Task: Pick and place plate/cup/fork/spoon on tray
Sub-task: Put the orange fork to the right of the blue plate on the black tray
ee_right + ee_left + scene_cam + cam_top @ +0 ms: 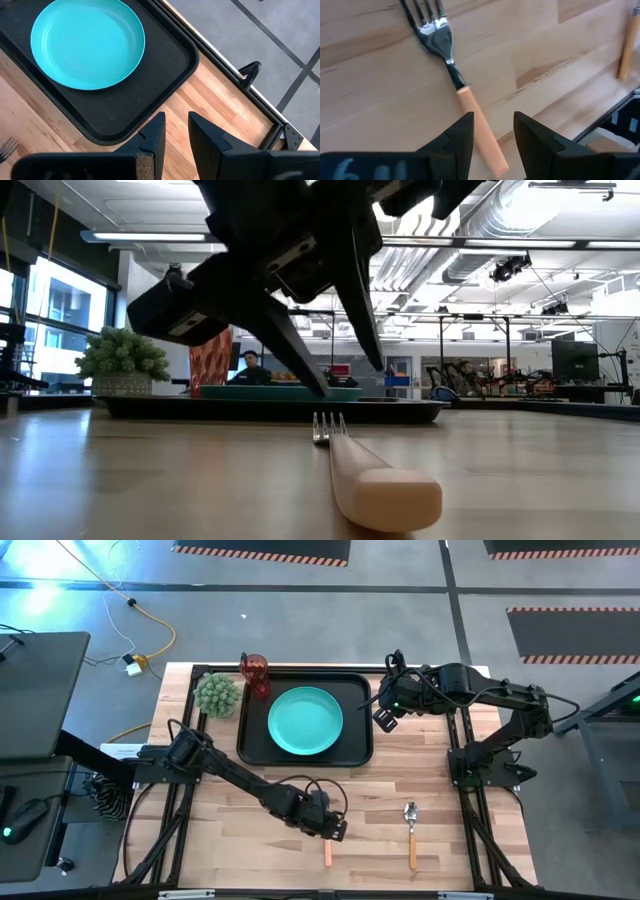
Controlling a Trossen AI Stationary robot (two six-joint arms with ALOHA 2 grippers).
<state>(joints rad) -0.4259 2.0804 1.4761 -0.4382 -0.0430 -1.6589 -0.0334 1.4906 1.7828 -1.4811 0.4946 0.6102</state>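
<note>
The fork [455, 75], with silver tines and an orange wooden handle, lies flat on the table near its front edge. My left gripper [492, 120] hovers open just above it, slanting down, one finger on either side of the handle [480, 132]. In the low view the fingertips [322, 388] stand clear above the fork [340, 445]. The spoon [411, 830] lies to the fork's right. The teal plate [305, 720] rests on the black tray [355, 690]. The red cup [254, 673] stands at the tray's far left corner. My right gripper [383, 718] hangs open and empty over the tray's right edge.
A green spiky potted plant [216, 695] stands just left of the tray. Bare wooden table [450, 790] lies between the tray and the cutlery. Black frame rails [465, 820] run along the table's sides. People sit in the room beyond the table [250, 368].
</note>
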